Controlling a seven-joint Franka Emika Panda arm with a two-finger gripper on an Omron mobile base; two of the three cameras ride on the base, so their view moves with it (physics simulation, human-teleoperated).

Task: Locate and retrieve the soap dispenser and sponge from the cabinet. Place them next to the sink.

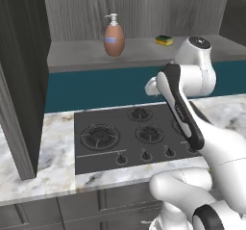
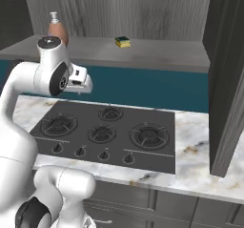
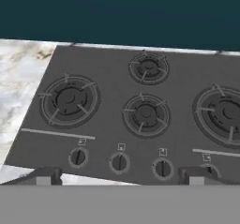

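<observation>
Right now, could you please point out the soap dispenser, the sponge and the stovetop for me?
soap dispenser [image 1: 114,40]: left base view, bottle's belly.
sponge [image 1: 164,40]: left base view, its yellow side.
stovetop [image 3: 108,78]: hand view, bare surface between burners.

a: any writing you can read here?
b: none. the soap dispenser [image 1: 114,40] has a pale blue label band, but it's blank.
a: and the stovetop [image 3: 140,120]?
b: small pale marks above the knobs [image 3: 119,162], too tiny and blurred to make out.
</observation>
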